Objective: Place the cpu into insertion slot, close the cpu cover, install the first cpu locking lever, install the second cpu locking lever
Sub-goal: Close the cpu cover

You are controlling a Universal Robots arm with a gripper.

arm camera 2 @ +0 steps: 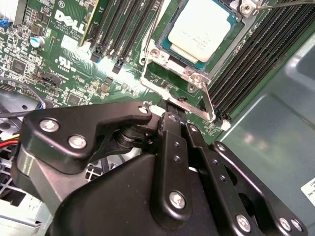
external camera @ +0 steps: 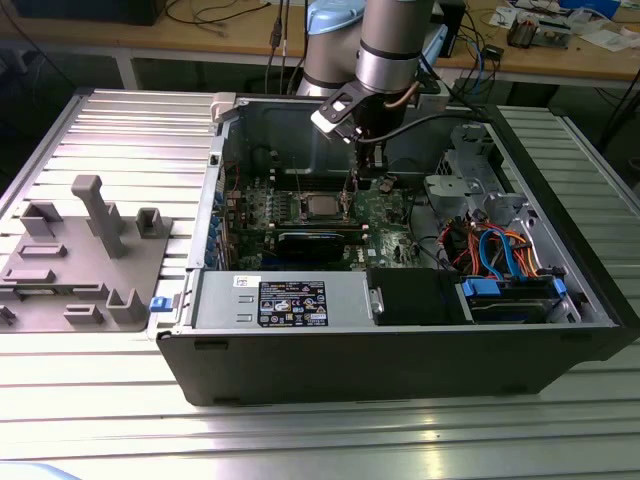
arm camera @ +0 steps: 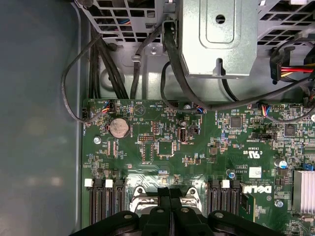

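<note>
Here the arm [external camera: 390, 50] comes straight down from above into the open computer case [external camera: 400, 350], its wrist upright and the end effector [external camera: 362, 172] pointing down at the green circuit board [arm camera: 197, 147]. In both wrist views the two black fingers [arm camera 2: 170, 129] are pressed together, so the end effector [arm camera 2: 178, 114] is clenched. Nothing is pinched between the tips. The tips sit right at the silvery edge of the insertion slot [arm camera 2: 152, 81]. Just beyond them the cpu [arm camera 2: 201, 28] lies flat in that slot, its grey top lying bare beside the cpu cover [arm camera 2: 170, 59], which still stands open. Black memory slots [arm camera 2: 123, 29] run on either side of the end effector. A grey fixture [external camera: 90, 250] stands on the worktop [external camera: 120, 130], well apart from the end effector towards the exterior view's left.
</note>
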